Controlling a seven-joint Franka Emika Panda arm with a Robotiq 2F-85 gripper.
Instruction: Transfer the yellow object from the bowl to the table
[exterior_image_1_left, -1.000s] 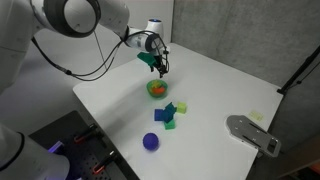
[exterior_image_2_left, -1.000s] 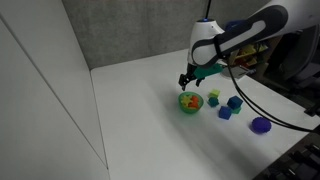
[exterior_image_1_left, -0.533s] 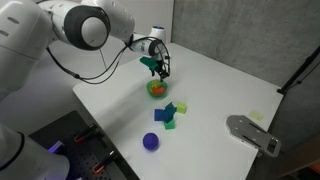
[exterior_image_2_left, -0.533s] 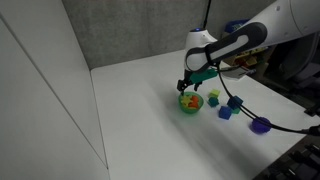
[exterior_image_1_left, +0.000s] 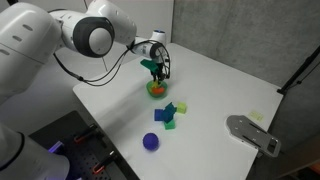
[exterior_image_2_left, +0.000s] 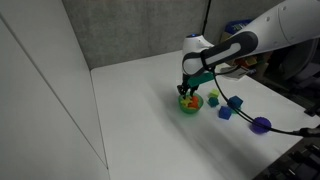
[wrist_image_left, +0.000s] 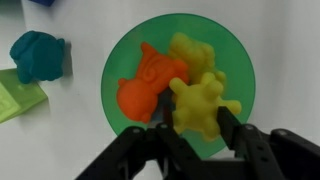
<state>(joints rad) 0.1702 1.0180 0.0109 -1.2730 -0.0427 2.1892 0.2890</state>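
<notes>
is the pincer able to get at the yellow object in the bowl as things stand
Probably yes: the pincer hangs just above the bowl, jaws open on either side of the yellow object. The orange piece lies beside it, not over it.

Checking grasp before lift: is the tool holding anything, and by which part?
Cannot tell. The tool straddles the yellow object in the bowl, at its camera-side end; contact isn't visible.

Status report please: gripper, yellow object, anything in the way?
Gripper open, low over the bowl. Yellow object in bowl, between the fingers. Orange piece right beside it.
</notes>
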